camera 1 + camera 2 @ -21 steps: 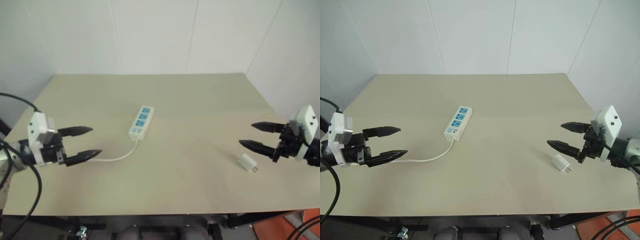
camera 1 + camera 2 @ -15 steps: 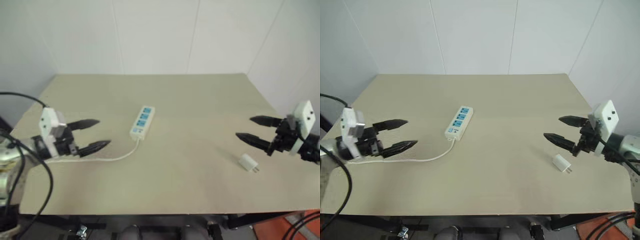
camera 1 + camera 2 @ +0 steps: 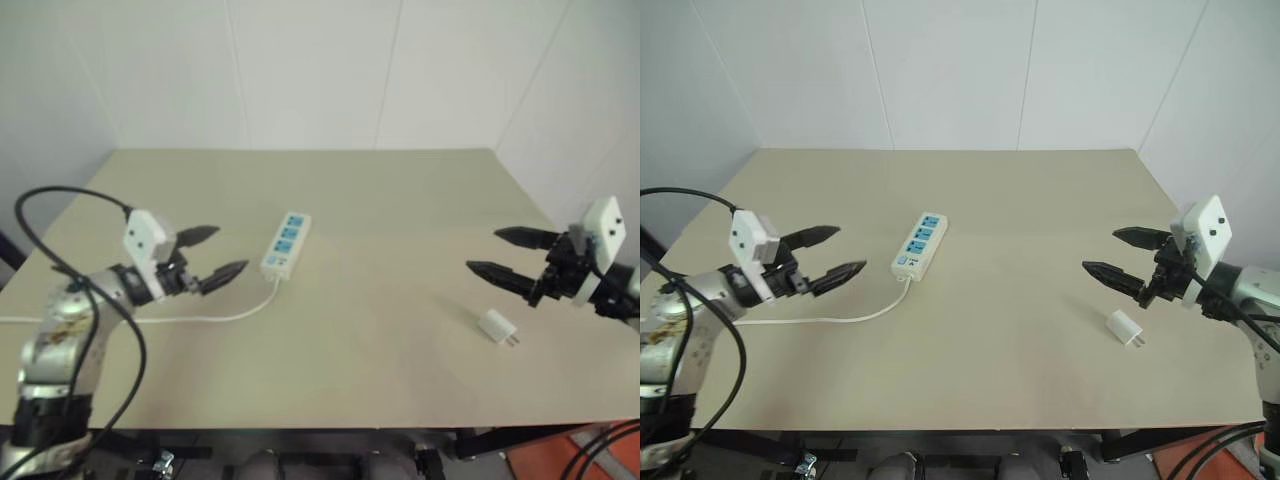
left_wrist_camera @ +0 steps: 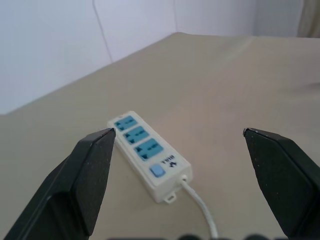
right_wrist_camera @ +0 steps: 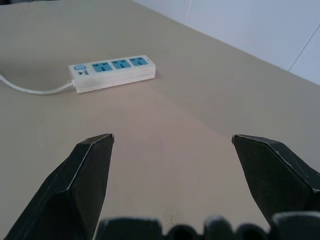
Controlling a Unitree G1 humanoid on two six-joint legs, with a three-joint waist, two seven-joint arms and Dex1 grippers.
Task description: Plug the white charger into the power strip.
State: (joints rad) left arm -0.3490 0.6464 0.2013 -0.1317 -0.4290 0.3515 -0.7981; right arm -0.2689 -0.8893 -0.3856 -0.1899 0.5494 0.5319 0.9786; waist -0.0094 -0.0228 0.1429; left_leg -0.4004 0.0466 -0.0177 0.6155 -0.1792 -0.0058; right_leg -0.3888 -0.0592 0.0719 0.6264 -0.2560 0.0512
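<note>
Since the earlier frame, left gripper [image 3: 833, 254] has swung in toward the strip [image 3: 918, 244], now just beside its cord end, jaws wide and empty. Right gripper [image 3: 1118, 256] hovers above the counter [image 3: 1000, 200], jaws wide, near the charger [image 3: 1124, 327], which lies on the counter's right side, well apart from the strip.

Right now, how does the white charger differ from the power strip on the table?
The white charger is a small cube; the power strip is a long flat bar, much larger. The charger is plain white with short prongs; the strip has three blue socket panels and a thin cord. The charger lies near the right gripper, the strip nearer the left gripper. Both are white and lie untouched on the table.
</note>
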